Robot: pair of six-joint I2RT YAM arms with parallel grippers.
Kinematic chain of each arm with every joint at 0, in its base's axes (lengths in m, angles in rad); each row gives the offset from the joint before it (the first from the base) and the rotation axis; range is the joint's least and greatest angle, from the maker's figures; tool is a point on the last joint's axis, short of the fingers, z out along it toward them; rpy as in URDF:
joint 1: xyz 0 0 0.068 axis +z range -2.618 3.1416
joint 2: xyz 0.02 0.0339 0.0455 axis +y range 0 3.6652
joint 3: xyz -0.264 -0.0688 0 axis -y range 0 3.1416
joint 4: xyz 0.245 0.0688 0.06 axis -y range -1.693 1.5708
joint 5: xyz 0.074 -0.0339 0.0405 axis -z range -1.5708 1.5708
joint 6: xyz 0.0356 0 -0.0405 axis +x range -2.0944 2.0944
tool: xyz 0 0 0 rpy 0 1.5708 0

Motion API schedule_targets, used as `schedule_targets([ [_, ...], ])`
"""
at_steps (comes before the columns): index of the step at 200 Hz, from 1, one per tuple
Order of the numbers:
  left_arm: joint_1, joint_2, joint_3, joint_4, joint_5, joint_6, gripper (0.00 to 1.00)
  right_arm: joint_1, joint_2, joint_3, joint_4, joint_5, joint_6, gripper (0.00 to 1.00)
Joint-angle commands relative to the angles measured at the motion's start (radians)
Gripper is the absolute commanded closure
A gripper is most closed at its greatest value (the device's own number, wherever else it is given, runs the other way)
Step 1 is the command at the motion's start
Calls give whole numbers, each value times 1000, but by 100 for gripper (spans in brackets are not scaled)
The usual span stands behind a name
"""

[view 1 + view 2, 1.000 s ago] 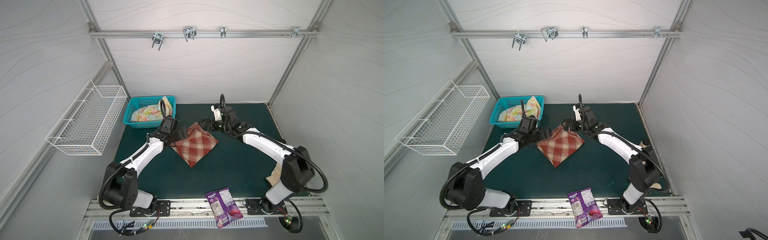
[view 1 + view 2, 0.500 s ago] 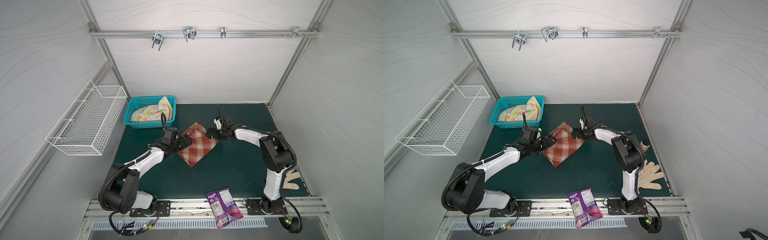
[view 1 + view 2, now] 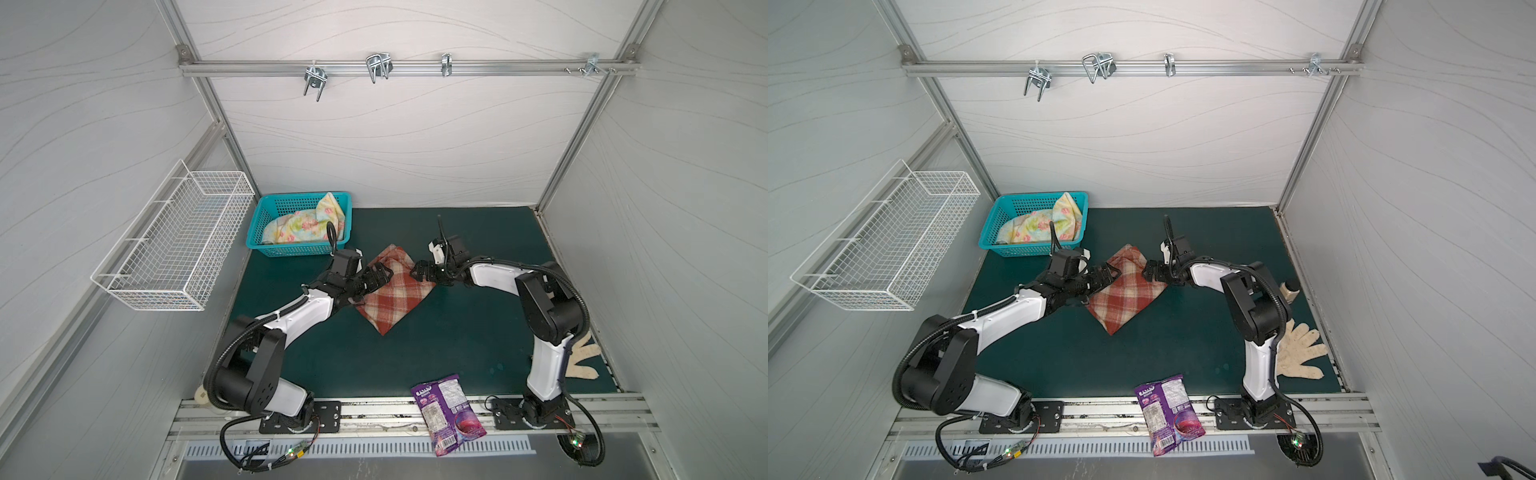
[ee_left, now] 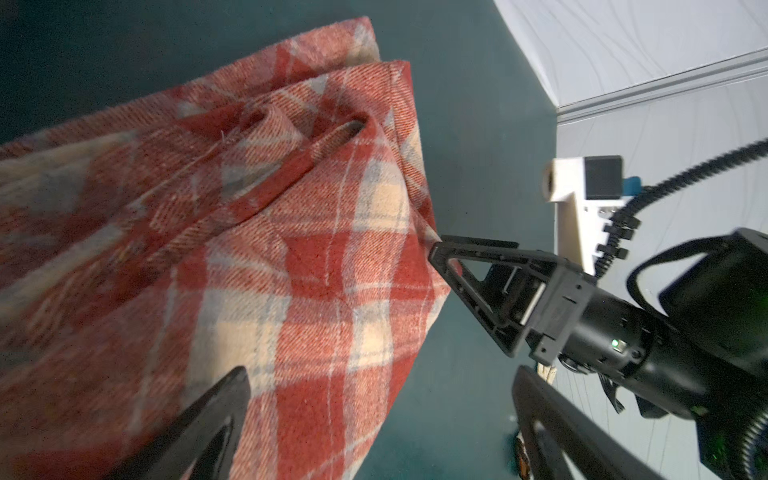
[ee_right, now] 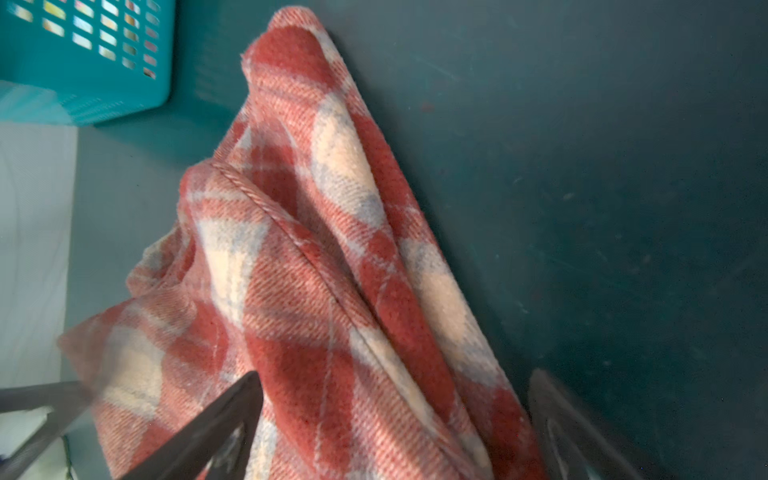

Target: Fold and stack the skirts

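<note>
While the plaid skirt (image 3: 392, 297) lies folded in a rough diamond in the middle of the table (image 3: 457, 332), the left end effector (image 3: 376, 277) sits at its left edge and the right end effector (image 3: 420, 272) at its right corner. Both have their fingers spread wide over the cloth. The floral skirt (image 3: 299, 226) is bunched in the teal basket (image 3: 291, 250) at the back left.

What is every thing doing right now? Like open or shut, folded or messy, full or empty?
plaid skirt: folded over, rumpled, on the mat
teal basket: upright, holds the flowery skirt
flowery skirt: crumpled
wire basket: empty
left gripper: open, at the plaid skirt's edge
right gripper: open, plaid skirt's corner between its jaws
glove: lying flat
snack bag: lying flat at the mat's front edge
</note>
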Motion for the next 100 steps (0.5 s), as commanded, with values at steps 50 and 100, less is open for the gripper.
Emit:
schedule_targets([
  [50, -3, 234, 124, -73, -81, 65, 2, 77, -132, -280, 72, -6, 146, 1],
  [100, -3, 250, 199, -191, -175, 197, 3, 247, -222, -419, 152, 105, 269, 1],
])
